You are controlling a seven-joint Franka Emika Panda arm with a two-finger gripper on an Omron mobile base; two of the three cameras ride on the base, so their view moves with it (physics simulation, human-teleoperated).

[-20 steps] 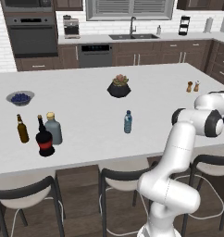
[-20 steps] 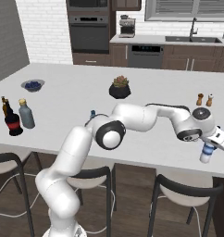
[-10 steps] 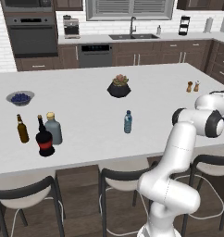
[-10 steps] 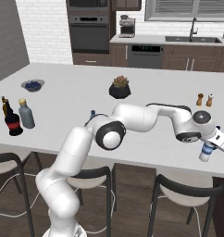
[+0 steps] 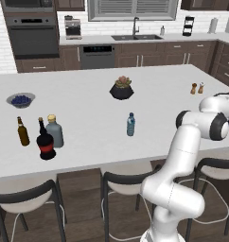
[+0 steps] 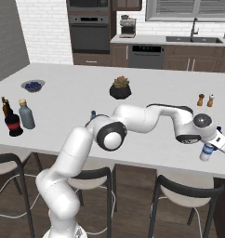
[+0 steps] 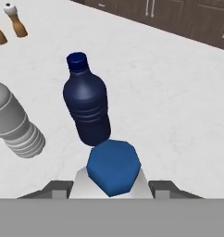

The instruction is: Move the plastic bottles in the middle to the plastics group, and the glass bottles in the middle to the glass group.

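in the hand view we look down on a blue cap (image 7: pixel 114 166) of a clear bottle (image 7: pixel 109 183) that sits right between the finger tips of the gripper (image 7: pixel 111 187), so we read the gripper as closed around this bottle. in the right base view the same bottle (image 6: pixel 206 151) hangs under the hand at the right end of the counter (image 6: pixel 77 88), near its front edge.

just behind the held bottle stands a dark blue container (image 7: pixel 86 104), upright, with a dark blue cap. to its left there is a clear ribbed bottle (image 7: pixel 12 122); it looks tilted in this view, but we cannot tell if it really leans. two small shakers (image 7: pixel 7 25) stand farther back on the white surface.

in the left base view the blue-tinted bottle (image 5: pixel 130 124) stands alone in the middle of the counter, in front of a dark pot with a plant (image 5: pixel 122 89). at the left side the black bottle (image 5: pixel 45 141) with red label stands just beside the grey-blue flask (image 5: pixel 54 131), and the slim brown bottle (image 5: pixel 22 132) is near them. a bowl (image 5: pixel 21 99) with blue things is behind this group.
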